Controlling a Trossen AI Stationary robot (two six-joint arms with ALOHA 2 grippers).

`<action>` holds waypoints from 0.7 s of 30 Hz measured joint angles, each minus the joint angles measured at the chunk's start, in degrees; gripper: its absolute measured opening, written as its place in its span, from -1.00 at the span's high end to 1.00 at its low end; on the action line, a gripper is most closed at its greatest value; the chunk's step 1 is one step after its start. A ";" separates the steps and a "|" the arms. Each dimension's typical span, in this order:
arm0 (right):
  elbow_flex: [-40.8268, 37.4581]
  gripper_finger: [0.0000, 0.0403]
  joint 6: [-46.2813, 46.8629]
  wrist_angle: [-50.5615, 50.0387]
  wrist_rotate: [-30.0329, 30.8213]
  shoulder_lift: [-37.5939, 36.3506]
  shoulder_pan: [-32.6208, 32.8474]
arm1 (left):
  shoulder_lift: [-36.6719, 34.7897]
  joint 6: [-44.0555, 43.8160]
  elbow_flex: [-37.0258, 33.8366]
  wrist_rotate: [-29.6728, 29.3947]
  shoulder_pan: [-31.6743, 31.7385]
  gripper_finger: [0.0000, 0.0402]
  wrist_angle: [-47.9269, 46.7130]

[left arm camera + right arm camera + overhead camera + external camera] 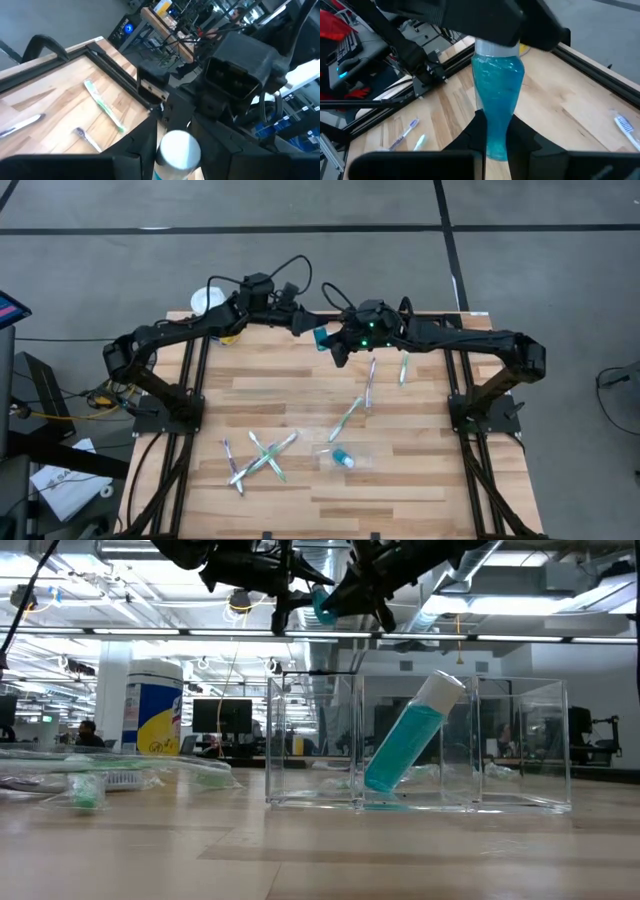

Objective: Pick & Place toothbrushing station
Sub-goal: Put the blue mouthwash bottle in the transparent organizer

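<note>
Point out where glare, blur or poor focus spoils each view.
Low view: bright ceiling lights glare behind the clear plastic organizer; the near tabletop is soft. Left wrist view: the white tube cap is blurred. Right wrist view: the teal-blue tube is reasonably sharp. High view: evenly lit.
</note>
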 joint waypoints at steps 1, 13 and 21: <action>0.00 0.84 0.00 0.07 -0.01 0.02 -0.11 | 0.00 0.20 0.00 0.12 0.00 0.41 -0.14; 0.00 0.84 0.28 2.90 -1.33 0.02 -2.16 | -0.04 1.72 0.05 -0.11 0.54 0.47 -0.09; -0.02 0.67 0.68 2.83 -4.35 -0.42 -2.74 | -0.11 5.51 0.07 0.03 0.76 0.55 -0.27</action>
